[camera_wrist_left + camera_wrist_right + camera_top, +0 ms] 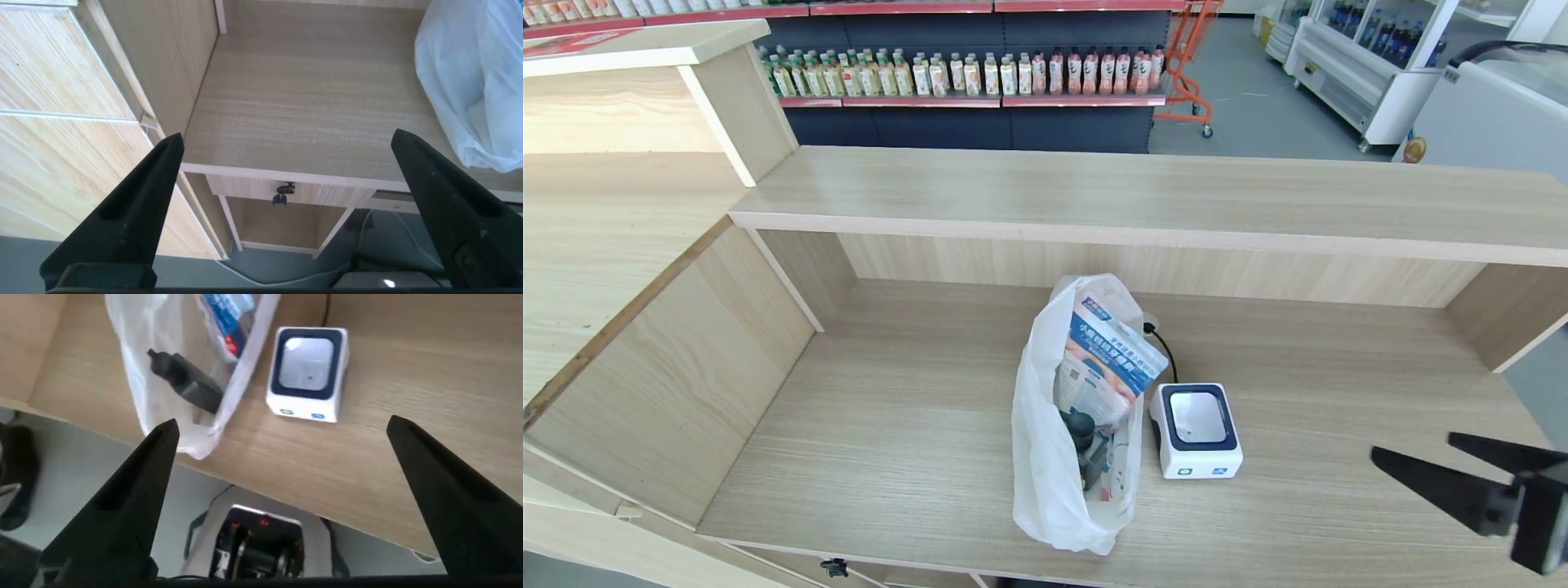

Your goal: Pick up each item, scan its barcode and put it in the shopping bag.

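One shopping bag [1037,457], one pouch [1107,359], one scanner [1195,430]

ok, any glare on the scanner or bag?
Head view: scanner window carries a pale reflection patch; bag is bright yet see-through. Right wrist view: the window looks paler, mostly reflection; the bag's plastic shows no hard hotspot.

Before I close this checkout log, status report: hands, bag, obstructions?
Open, empty: left hand, right hand. In shopping bag: blue pouch, dark item. Between bag and right hand: scanner.
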